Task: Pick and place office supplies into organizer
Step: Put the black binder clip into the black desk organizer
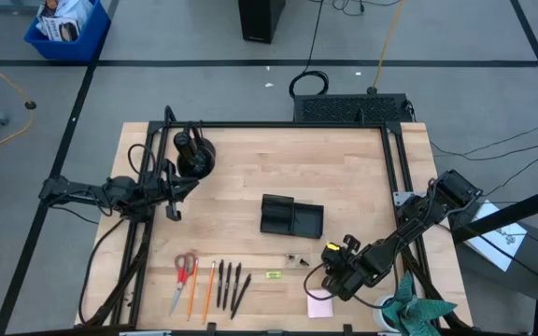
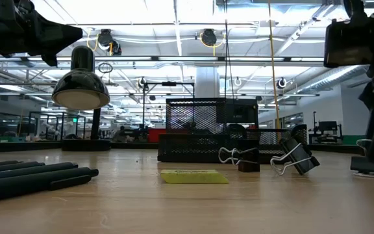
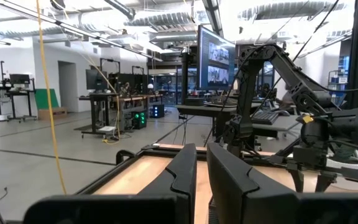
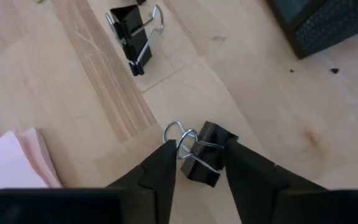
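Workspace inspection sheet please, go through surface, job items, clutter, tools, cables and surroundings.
Surface: wooden table, inside a black frame.
Job's things: black organizer mid-table; scissors, two orange pencils and black pens along the near edge; yellow-green tag; pink notepad; two binder clips, one between the right tool's fingers, the other lying free beyond it.
Clutter: black desk lamp at the far left; teal cloth at the near right corner.
Grippers: right tool low over the table, fingers either side of a clip; left tool parked far left, fingers nearly together, empty.
Cables: on the floor beyond the table.
Surroundings: blue bin on the floor.
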